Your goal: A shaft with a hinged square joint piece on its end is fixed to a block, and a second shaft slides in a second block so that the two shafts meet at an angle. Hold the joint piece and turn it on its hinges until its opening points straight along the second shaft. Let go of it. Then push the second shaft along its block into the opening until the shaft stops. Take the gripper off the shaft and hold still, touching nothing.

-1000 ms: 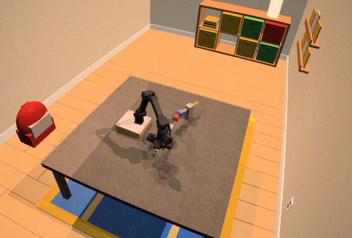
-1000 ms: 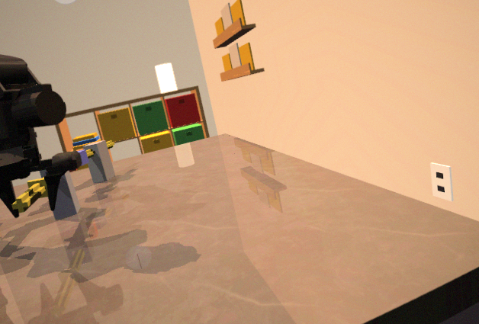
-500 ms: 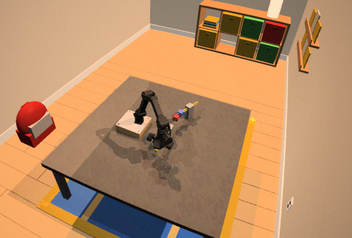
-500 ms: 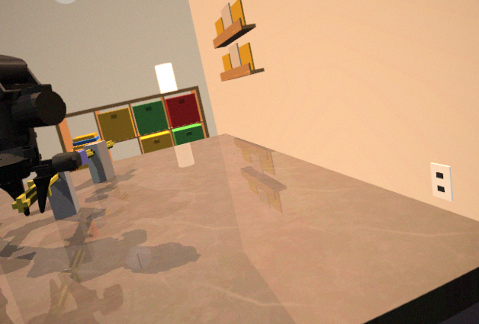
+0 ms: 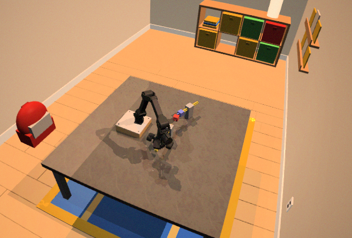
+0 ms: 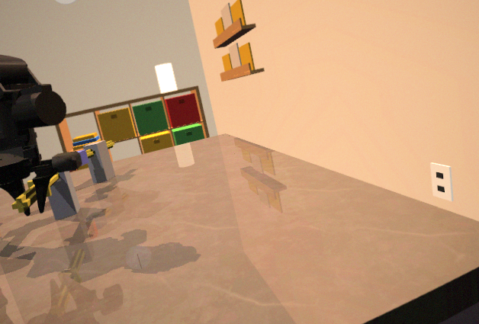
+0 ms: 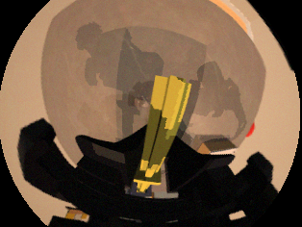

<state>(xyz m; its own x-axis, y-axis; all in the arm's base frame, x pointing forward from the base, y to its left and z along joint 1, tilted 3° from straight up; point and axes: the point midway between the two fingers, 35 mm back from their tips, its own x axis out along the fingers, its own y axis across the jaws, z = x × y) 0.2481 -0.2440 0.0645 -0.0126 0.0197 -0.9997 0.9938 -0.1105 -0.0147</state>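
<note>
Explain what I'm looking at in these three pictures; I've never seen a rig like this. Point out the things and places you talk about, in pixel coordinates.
The machine is one black jointed arm on a pale base point(image 5: 129, 121), ending in a two-fingered gripper point(image 5: 162, 147) point(image 6: 33, 206) point(image 7: 155, 128). The first picture looks down on the whole table point(image 5: 204, 172) point(image 6: 348, 242) point(image 7: 72, 72); the second looks low across it from the side; the third comes from beside the gripper, looking past its fingers.

On the table stand two gray blocks. The farther block point(image 5: 189, 111) point(image 6: 98, 161) carries a yellow shaft point(image 5: 195, 103) point(image 6: 110, 144) with blue and red joint pieces at its end. By the nearer block point(image 5: 171, 130) point(image 6: 63, 200) is a second yellow shaft point(image 6: 23, 200) point(image 7: 168, 106), which the gripper is holding.
</note>
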